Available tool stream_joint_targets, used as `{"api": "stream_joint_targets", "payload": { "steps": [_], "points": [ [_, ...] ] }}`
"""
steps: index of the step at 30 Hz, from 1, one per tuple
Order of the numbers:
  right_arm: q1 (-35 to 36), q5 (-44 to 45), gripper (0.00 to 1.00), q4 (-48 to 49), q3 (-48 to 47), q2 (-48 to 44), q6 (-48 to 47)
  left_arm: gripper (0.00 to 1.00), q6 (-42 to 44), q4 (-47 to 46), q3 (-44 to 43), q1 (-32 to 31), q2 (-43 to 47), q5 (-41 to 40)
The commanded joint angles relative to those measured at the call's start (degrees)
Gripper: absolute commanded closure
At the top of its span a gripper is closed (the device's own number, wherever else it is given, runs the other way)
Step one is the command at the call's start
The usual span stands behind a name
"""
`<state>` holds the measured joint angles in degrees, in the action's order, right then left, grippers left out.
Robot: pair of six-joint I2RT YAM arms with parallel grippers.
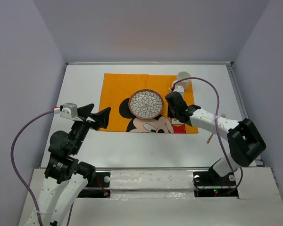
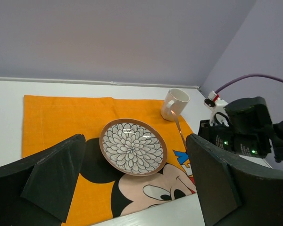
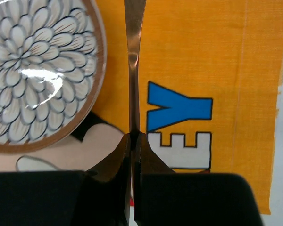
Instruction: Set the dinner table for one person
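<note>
Right gripper (image 3: 133, 136) clenched a thin copper utensil (image 3: 133, 56) just right of the plate (image 3: 37, 70) on the cloth (image 3: 226, 56) at mid-frame of the white desk (image 1: 146, 146), left gripper (image 1: 96, 113) gaping; next, I'd judge, it needed lowering and releasing.

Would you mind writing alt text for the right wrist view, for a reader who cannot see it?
The right gripper is shut on a thin copper-coloured utensil handle that runs straight up out of frame. Below lies an orange cloth with blue and white letters, a petal-patterned plate on it at upper left.
</note>
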<state>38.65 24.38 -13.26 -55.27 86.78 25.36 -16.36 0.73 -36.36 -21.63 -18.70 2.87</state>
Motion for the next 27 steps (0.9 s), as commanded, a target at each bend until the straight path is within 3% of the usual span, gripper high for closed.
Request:
{"api": "stream_joint_targets", "payload": {
  "steps": [1,10,21,25,27],
  "points": [
    [-4.5,0.6,1.0,3.8,-4.6,4.7,1.2,0.01,0.6,-3.5,-0.5,-0.3,0.2,1.4],
    [-8.5,-2.7,1.0,6.2,-9.3,14.1,0.0,0.01,0.5,-3.5,-0.5,-0.4,0.1,1.6],
    [-10.1,-3.5,1.0,6.6,-12.0,19.3,0.2,0.01,0.6,-3.4,-0.5,-0.7,0.1,1.8],
    [-10.7,-3.1,0.86,6.6,-12.2,19.7,-0.1,0.01,0.6,-3.4,-0.5,-0.7,-0.1,1.8],
    [-10.7,-3.7,0.73,6.5,-12.5,19.7,-0.5,0.01,0.5,-3.4,-0.5,-0.8,0.0,1.8]
  ]
}}
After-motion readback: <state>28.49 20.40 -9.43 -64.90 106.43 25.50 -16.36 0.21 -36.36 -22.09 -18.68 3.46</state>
